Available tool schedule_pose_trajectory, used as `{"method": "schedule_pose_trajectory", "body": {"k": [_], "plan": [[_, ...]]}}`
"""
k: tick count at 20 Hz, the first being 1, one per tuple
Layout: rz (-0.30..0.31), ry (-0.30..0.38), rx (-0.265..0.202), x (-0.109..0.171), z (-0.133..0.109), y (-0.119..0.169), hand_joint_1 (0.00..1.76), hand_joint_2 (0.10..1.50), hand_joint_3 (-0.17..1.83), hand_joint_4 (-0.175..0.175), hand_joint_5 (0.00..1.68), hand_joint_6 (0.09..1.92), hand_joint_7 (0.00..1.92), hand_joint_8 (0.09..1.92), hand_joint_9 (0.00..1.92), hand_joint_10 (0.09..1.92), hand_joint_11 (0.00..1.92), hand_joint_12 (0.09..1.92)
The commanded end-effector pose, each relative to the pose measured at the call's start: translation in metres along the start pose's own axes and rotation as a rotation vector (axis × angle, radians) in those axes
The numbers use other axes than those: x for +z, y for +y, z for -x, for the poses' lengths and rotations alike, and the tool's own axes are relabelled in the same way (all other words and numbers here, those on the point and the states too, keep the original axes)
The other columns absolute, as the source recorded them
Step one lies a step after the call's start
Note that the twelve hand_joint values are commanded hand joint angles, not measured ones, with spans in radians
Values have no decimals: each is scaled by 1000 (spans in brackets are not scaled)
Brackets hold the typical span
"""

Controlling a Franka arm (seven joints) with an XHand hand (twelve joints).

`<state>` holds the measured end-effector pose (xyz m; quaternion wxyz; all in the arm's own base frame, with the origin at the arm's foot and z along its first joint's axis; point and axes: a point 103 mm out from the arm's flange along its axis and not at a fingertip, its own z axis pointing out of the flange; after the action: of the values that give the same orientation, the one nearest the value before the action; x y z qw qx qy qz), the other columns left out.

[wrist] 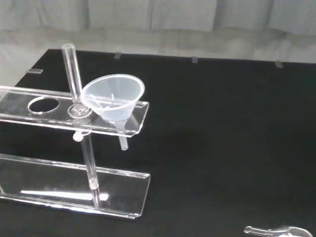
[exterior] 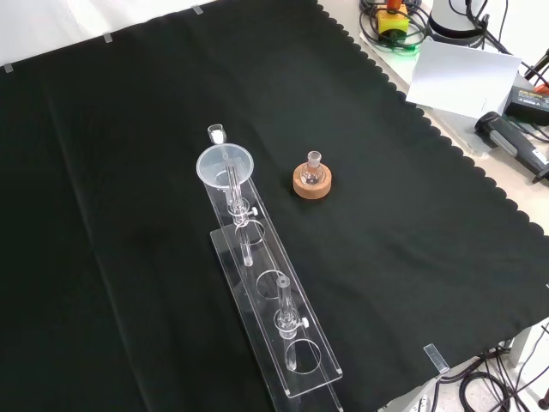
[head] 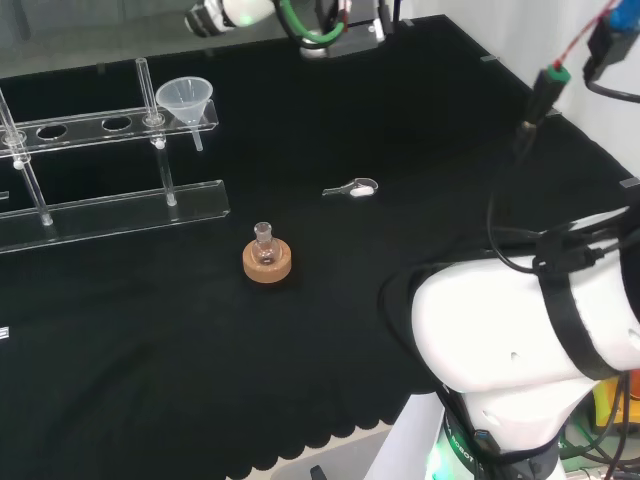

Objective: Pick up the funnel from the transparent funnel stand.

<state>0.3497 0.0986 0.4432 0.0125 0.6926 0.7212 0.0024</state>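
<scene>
Funnel not yet picked up: it sits in the end hole of the stand.

The funnel rests cone-up in the stand, its stem hanging through the upper shelf, so by my reading the whole task is left: approach, grasp, lift. I cannot tell how the hand's fingers are set. In the head view a cork ring carrying a small flask stands at the funnel's five o'clock, well apart, and a small spoon lies at its four o'clock. An upright rod just beside the funnel could crowd a grasp.
</scene>
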Motion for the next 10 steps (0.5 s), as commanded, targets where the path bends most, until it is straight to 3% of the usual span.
{"method": "schedule_pose_trajectory", "body": {"k": [1, 6, 10], "plan": [[-26, -15, -10, 16, -48, 38, 311, 612, 44, 10, 0, 87, 0, 87, 0, 87, 0, 87], [-76, -31, 12, 31, -62, 67, 314, 616, 43, -8, 0, 87, 0, 87, 0, 87, 0, 87], [-91, 12, 17, 41, -66, 84, 341, 630, 47, -15, 0, 87, 0, 87, 0, 87, 0, 87]]}}
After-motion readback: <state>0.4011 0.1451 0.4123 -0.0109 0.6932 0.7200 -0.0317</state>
